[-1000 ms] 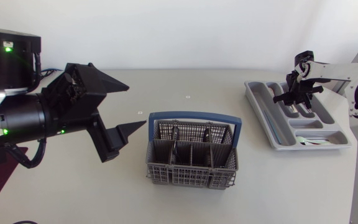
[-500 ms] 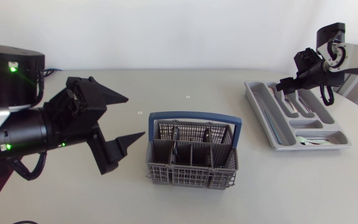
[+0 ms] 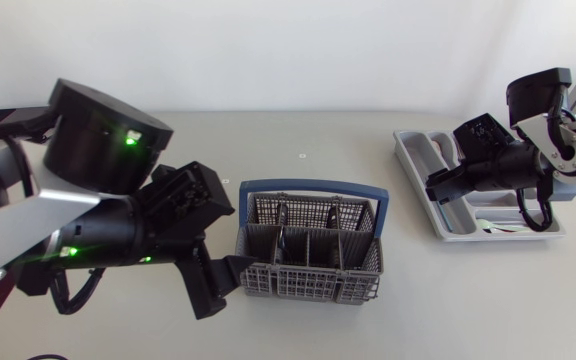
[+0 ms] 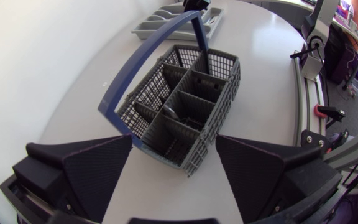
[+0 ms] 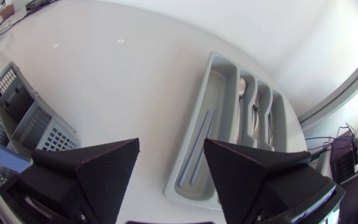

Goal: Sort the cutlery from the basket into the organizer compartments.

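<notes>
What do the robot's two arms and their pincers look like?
Both arms have silver-grey links and chunky round black joints. The left arm shows small green lights and a black cable loop; the right arm trails a black cable too. The left pincer and right pincer are matte black, each with two broad wedge-shaped fingers.

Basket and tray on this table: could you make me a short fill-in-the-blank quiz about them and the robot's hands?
1. The grey basket has a ____ handle.
2. The left hand, beside the basket, holds ____.
3. The right hand, by the organizer, is ____ and empty.
Missing words: blue; nothing; open.
</notes>
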